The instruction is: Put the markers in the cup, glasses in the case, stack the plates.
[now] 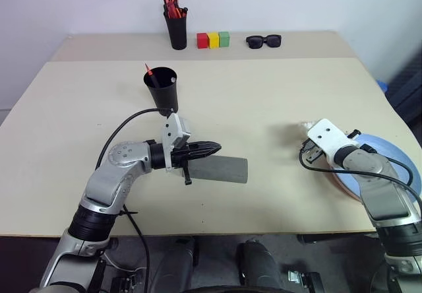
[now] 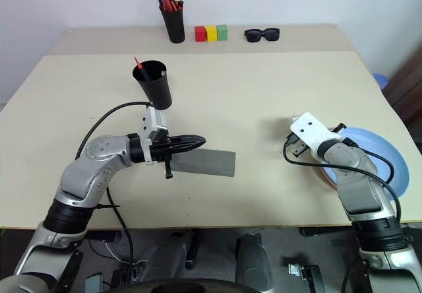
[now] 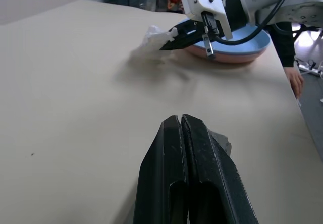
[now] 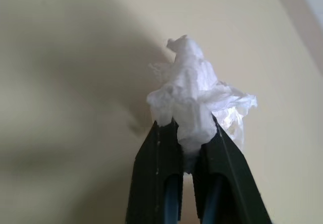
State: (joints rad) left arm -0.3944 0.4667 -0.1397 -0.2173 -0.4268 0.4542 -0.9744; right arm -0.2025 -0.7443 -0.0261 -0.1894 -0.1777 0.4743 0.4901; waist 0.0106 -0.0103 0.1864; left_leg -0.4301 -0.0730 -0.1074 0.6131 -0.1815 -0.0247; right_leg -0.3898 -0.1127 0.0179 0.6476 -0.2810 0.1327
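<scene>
Plainly, our right gripper (image 4: 186, 133) is clamped on a crumpled white tissue wad (image 4: 194, 95) just beside the stacked round plates, light blue on salmon pink (image 1: 389, 151), at the right edge of the pale beige table (image 1: 264, 108). Our left gripper (image 1: 214, 149) has its fingers pressed together with nothing between them, hovering over the grey rectangular glasses case (image 1: 221, 169), which lies closed. The slim red-tipped marker (image 1: 150, 72) stands in the matte black tapered cup (image 1: 162, 90). Along the far edge we see a slimmer black pen pot (image 1: 176, 30), red, yellow and green cubes (image 1: 213, 39), and chunky black sunglasses (image 1: 264, 41). We can read no writing or brand anywhere.
</scene>
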